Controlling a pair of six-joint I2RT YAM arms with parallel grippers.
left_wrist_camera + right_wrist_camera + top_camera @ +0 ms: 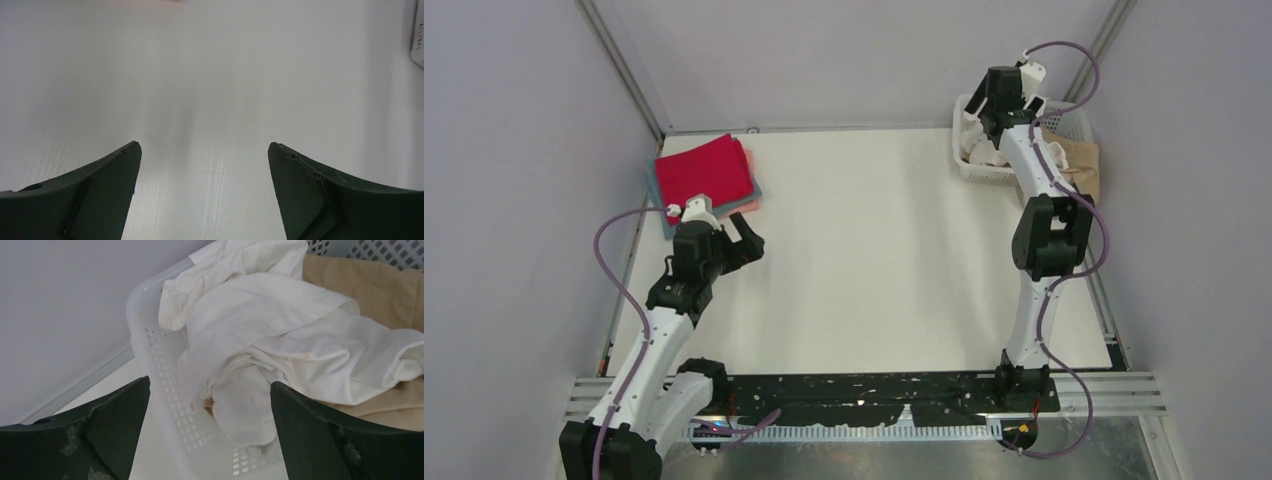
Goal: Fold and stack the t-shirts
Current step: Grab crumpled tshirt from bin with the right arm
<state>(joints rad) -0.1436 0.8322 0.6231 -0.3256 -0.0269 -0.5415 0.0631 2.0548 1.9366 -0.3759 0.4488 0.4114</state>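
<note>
A crumpled white t-shirt [270, 335] lies in the white lattice basket [165, 405] on top of a tan t-shirt [370, 285]. My right gripper [210, 390] hovers open and empty just above the basket's far rim and the white shirt; in the top view it sits over the basket [984, 110] at the back right, where tan cloth [1079, 160] hangs over the side. A stack of folded shirts, red [704, 170] on top with teal and pink edges below, lies at the back left. My left gripper [746, 245] is open and empty just in front of that stack.
The white table [874, 260] spreads between the two arms. Grey walls close in the back and both sides. The left wrist view shows bare table [210, 100] and a corner of the basket [417, 35] at the far right.
</note>
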